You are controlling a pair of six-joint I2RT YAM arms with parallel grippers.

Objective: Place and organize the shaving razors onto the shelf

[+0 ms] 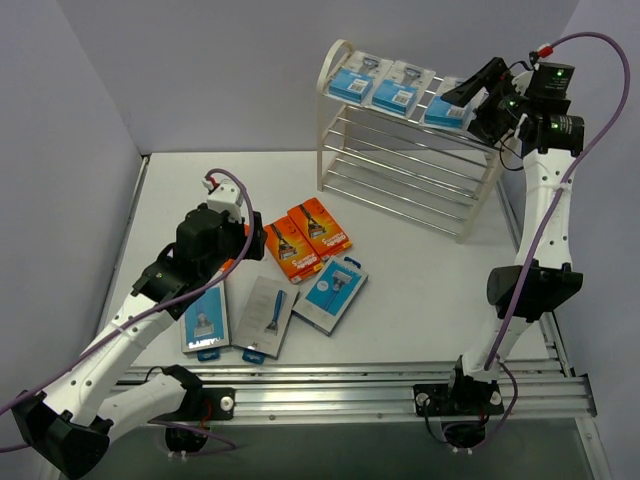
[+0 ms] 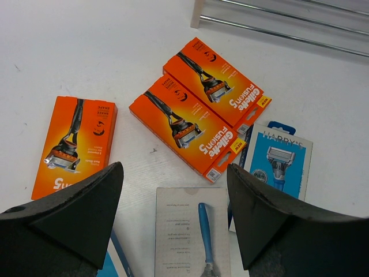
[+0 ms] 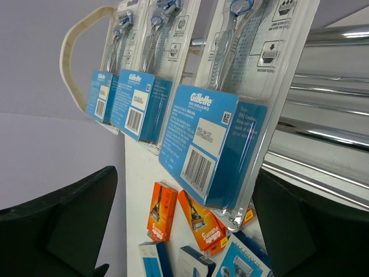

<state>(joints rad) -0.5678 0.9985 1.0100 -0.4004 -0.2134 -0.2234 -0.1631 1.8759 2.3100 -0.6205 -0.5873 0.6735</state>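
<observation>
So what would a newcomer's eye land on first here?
Three blue Gillette packs lined up on the shelf's top tier, with the open right gripper at the rightmost one. Then three bright orange boxes on the white table, just ahead of the open left gripper.

1. The shelf is cream-white with silvery rods.
2. The blister packs on its top tier are blue with white barcode labels.
3. The boxes are orange with white lettering.
4. The table is white.

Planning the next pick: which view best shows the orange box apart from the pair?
Left wrist: the lone orange box lies nearly whole beside the pair. Top external hides most of it under the left arm. Right wrist shows orange boxes small.
</observation>
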